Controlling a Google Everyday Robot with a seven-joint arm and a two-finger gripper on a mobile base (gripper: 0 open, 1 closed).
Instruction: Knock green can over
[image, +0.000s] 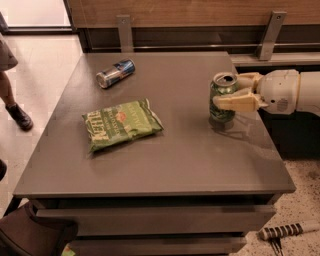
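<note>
The green can (222, 95) is upright near the right edge of the grey table (175, 150), silver top up. My gripper (227, 90) reaches in from the right at the can's height. It is closed on the can, with one pale finger (235, 103) across the front of the can and the other finger (248, 78) behind its right side, so the can sits between them. The white wrist (282, 91) extends off to the right.
A flat green chip bag (121, 123) lies left of centre. A blue-and-silver can (115, 73) lies on its side at the back left. A person's leg and shoe (17, 112) are on the floor at the left. A wooden wall with metal brackets runs behind the table.
</note>
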